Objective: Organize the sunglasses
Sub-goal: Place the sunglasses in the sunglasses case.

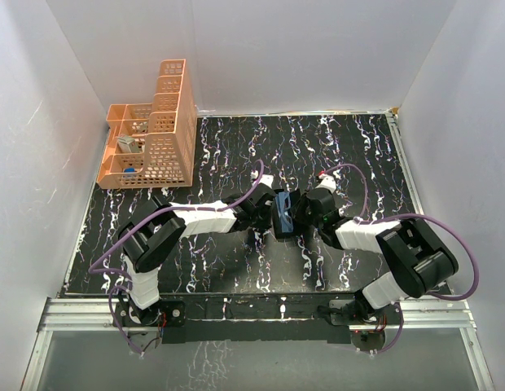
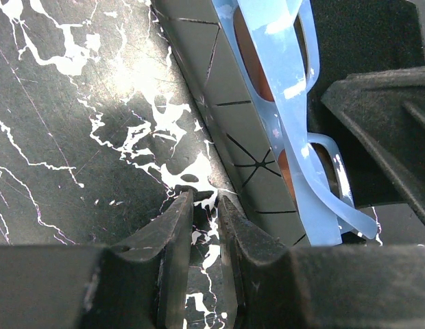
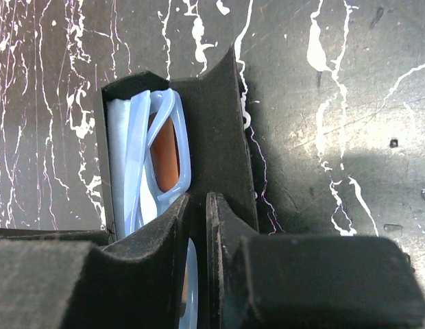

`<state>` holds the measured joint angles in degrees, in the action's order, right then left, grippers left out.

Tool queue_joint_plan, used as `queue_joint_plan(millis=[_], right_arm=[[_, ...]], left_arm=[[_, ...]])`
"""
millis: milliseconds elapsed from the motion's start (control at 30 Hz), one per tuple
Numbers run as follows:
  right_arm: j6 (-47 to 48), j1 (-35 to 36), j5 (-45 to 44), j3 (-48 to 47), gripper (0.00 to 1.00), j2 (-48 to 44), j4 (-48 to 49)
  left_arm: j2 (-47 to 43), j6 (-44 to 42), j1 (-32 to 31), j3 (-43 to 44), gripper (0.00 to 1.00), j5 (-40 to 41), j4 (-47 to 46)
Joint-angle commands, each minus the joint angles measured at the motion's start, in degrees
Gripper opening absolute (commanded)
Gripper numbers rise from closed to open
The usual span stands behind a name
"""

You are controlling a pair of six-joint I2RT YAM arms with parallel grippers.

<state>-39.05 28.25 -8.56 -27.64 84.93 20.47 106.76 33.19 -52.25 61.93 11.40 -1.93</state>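
right claw (image 3: 197, 205) low, pinching case (image 3: 214, 123)

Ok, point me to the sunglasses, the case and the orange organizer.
sunglasses (image 3: 166, 151): right wrist view, on the orange lens.
case (image 3: 214, 116): right wrist view, on the black flap.
orange organizer (image 1: 167, 151): top view, on its mesh side wall.

Pale blue sunglasses (image 3: 152, 147), black case (image 3: 214, 123), white-veined black table (image 3: 336, 103).

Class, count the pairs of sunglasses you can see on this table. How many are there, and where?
1. The sunglasses lie inside the open black case at the middle of the table. The orange organizer at the far left holds small items too tiny to identify.
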Motion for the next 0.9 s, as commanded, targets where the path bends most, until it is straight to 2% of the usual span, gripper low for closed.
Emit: queue_joint_plan(millis=[0,433,867], right_arm=[[1.06,-0.52,-0.45,-2.71,0.14,-0.08,3.29],[1.27,-1.01,0.74,-5.23,0.15,2.79,3.33],[1.10,-1.01,2.24,-5.25,0.09,3.89,4.36]], left_arm=[[-1.00,-0.27,0.02,0.73,0.21,0.29,0.36],[-0.81,-0.17,-0.02,0.54,0.21,0.25,0.26],[-0.59,-0.26,0.07,0.56,0.21,0.32,0.17]])
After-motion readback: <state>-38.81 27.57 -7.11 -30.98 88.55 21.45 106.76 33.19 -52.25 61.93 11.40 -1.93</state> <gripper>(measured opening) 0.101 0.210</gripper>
